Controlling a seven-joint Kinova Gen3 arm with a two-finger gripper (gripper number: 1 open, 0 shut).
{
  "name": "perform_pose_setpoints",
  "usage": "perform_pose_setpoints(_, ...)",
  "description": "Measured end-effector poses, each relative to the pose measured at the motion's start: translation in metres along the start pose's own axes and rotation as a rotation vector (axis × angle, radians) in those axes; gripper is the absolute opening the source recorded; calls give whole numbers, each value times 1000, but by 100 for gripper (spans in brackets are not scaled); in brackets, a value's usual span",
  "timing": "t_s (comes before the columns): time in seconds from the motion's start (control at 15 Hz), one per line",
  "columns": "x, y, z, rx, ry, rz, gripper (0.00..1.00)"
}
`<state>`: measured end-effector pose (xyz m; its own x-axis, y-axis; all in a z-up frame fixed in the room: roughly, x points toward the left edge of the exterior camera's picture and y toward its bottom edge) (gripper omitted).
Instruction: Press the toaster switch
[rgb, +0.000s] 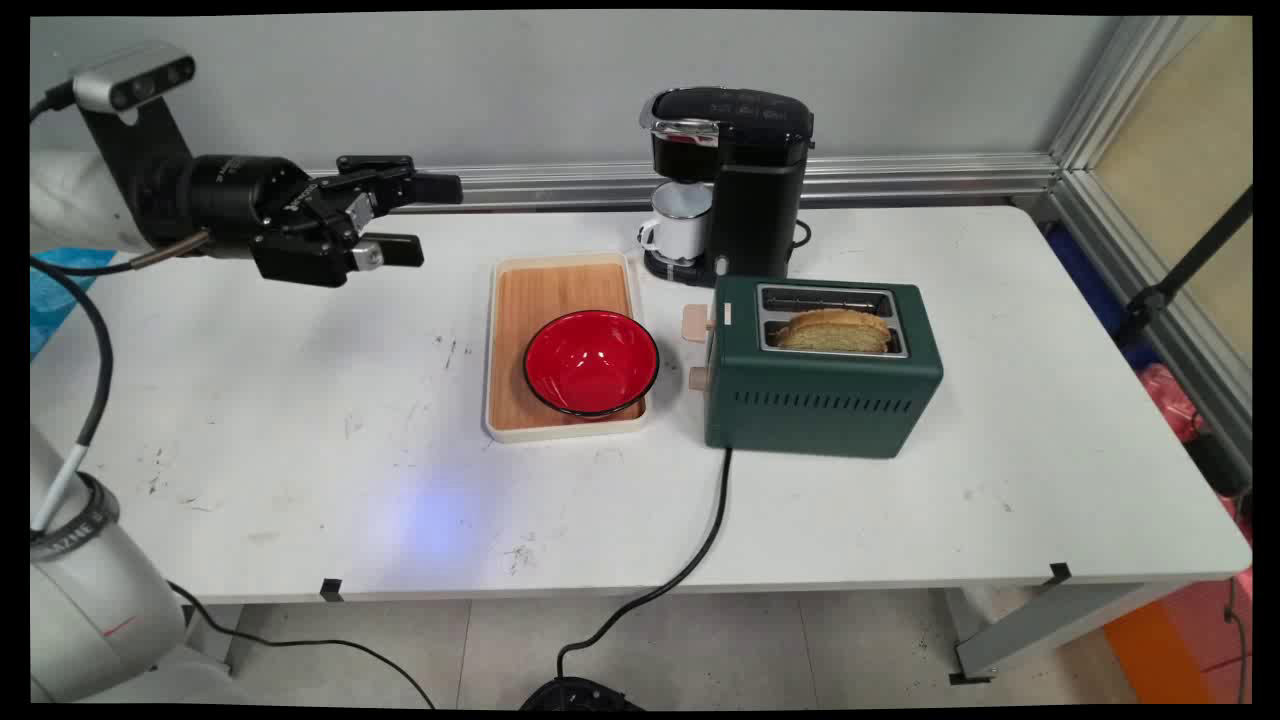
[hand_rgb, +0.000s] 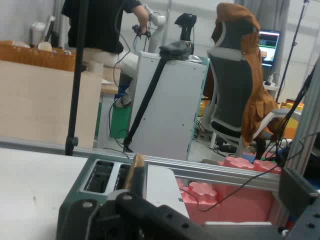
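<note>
- The gripper (rgb: 425, 218) hangs above the left part of the table (rgb: 300, 420), held level and pointing toward the picture's right; its two fingers stand apart with nothing between them.
- It touches nothing. The nearest thing is the wooden tray (rgb: 515, 300), well to its right and lower down.
- A red bowl (rgb: 590, 362) sits on the near end of the tray and looks to be without contents.
- Just right of the tray stands a green toaster (rgb: 820, 400) with a slice of bread (rgb: 833, 330) sticking up from its nearer slot; the farther slot shows nothing in it.
- Behind the tray and toaster is a black coffee machine (rgb: 745, 180) with a white mug (rgb: 680, 225) under its spout.
- In the hand view the toaster (hand_rgb: 107, 182) shows beyond the gripper's linkage, with what is probably the bread (hand_rgb: 135, 170) seen edge-on.
- Nothing is held or lifted: bread in the toaster, bowl on the tray, mug under the machine.
</note>
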<state>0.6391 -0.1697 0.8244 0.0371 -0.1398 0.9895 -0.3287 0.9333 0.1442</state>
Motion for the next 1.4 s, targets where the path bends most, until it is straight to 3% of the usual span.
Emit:
perform_pose_setpoints(0.27,-2,-11,6,16,-12,-37,100)
perform_pose_setpoints(0.67,-5,-24,40,16,-44,-57,100)
perform_pose_setpoints(1.0,-16,-32,76,13,-131,-29,100)
perform_pose_setpoints(1.4,-14,-44,117,26,-237,96,100)
